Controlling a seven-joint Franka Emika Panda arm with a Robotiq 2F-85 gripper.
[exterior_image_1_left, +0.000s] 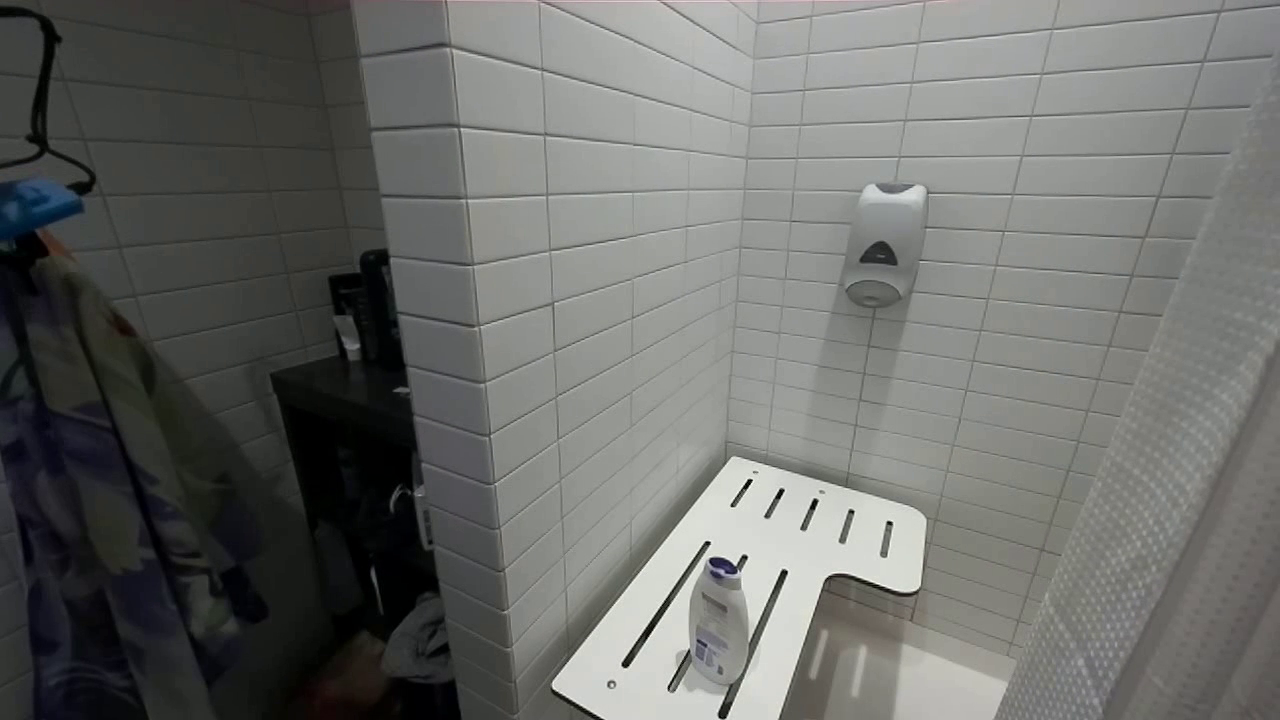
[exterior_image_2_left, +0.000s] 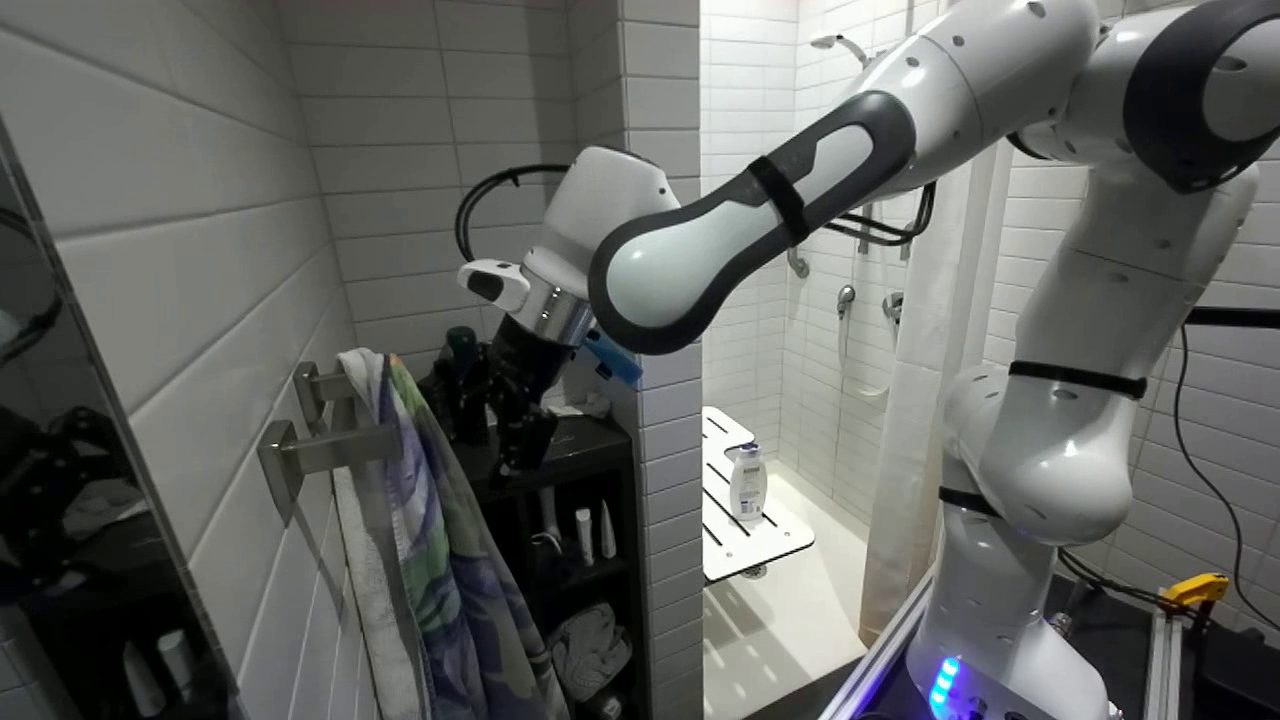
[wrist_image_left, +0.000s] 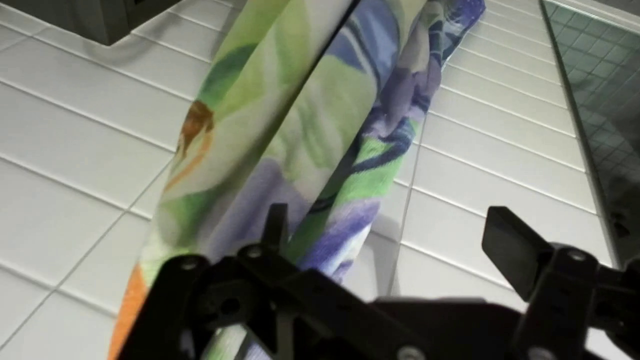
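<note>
Jaws spread wide, pinching nothing; fingertips sat well apart in the wrist view, with flowered towel and tiled wall both showing through the gap. Towel contact: couldn't tell from these angles. Towel hung in folds from a metal bar, just beside the jaws in an exterior view.

Progress, best judgement: looked early. Being near the towel with jaws parted read as the only part done; no hold on the cloth, towel not off its bar. Any grip was left undone.

Pose: arm rose from its base, bent high up, then sloped down toward the towel; wrist angled so the jaws pointed downward, seen against black shelf unit.

Farther out: dark bottles stood on that unit, crumpled grey cloth lower in it. White bottle stood upright on slatted shower seat in both exterior views, well apart from the jaws. Soap dispenser hung above the seat; shower curtain draped at the side.
</note>
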